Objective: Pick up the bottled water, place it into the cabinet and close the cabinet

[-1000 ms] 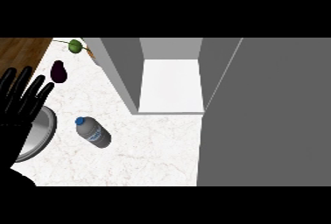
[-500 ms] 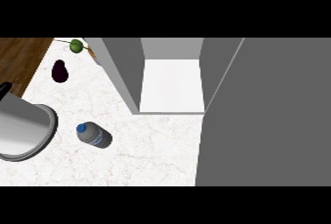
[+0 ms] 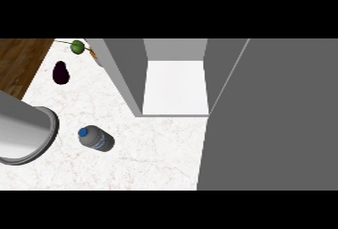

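We are looking down on a white marbled counter [image 3: 158, 156]; the bottled water [image 3: 95, 138] is standing on it, blue cap up-left, just beside a grey metal object [image 3: 23, 132]; the cabinet [image 3: 175, 85] is standing open behind it; an eggplant [image 3: 61, 73] is resting near the wooden floor [image 3: 20, 62]; neither hand is showing, so we cannot tell their state.

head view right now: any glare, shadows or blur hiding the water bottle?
Head view: flat, even light, no glare and no cast shadow on the bottled water; its blue cap reads clearly against the pale counter. The grey metal object at the left edge stops short of covering it. The cabinet interior is bright white.
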